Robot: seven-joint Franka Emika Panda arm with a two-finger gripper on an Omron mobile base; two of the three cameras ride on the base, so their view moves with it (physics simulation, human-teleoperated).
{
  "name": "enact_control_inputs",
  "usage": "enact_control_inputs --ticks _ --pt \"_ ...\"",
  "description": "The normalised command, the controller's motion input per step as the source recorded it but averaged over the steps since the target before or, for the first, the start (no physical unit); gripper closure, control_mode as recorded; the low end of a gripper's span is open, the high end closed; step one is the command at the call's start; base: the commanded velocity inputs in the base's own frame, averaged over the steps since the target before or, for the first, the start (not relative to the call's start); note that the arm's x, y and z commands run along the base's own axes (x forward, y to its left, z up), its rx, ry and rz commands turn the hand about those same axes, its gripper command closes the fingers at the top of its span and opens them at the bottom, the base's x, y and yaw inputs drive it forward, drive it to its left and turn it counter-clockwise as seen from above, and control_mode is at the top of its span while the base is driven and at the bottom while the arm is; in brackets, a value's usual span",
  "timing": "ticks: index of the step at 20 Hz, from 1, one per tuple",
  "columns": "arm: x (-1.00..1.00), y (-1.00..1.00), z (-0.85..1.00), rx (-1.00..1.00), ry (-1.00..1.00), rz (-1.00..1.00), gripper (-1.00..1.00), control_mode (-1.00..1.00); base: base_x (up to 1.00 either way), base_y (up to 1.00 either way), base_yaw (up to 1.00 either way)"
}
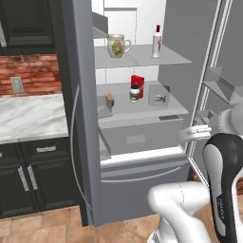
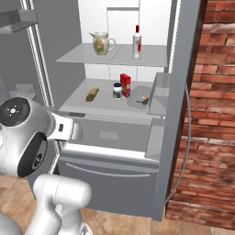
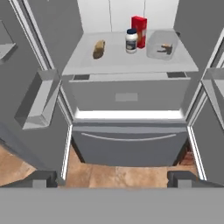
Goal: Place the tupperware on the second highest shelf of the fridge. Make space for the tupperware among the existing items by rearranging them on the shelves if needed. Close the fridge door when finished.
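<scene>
Centre frame, the fridge (image 1: 142, 180) stands open between brick wall (image 2: 211, 114) and marble counter (image 1: 28, 116). The tupperware (image 3: 161, 45) sits on the lower shelf (image 3: 127, 59), upper right in the hand view. The gripper (image 3: 112, 178), empty, jaws apart. The base views add the pitcher (image 1: 116, 46) and bottle (image 1: 156, 42) above; the loaf-like lump (image 2: 92, 94) looks blurry.

One fridge (image 1: 142, 180) is standing with both upper doors open. Two shelves (image 1: 142, 59) are showing items. The upper shelf, at the top centre of the base views, is carrying two: one pitcher (image 1: 117, 46) and one bottle (image 1: 156, 42). The lower shelf is carrying four: one loaf (image 3: 99, 48), one jar (image 3: 131, 41), one red box (image 3: 139, 31) and one tupperware (image 3: 161, 46). One bottom drawer (image 3: 131, 146) is showing.
</scene>
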Motion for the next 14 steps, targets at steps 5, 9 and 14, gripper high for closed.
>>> enact_control_inputs --ticks 5,9,14 --pt "-0.33 0.58 0.08 -0.19 -0.14 0.23 -1.00 -1.00 0.00 0.00 0.00" --pt "-0.19 1.00 0.04 -0.40 0.00 0.19 -1.00 -1.00 0.00 0.00 0.00" --pt "-0.01 1.00 0.00 -0.43 0.02 0.17 -1.00 -1.00 0.00 0.00 0.00"
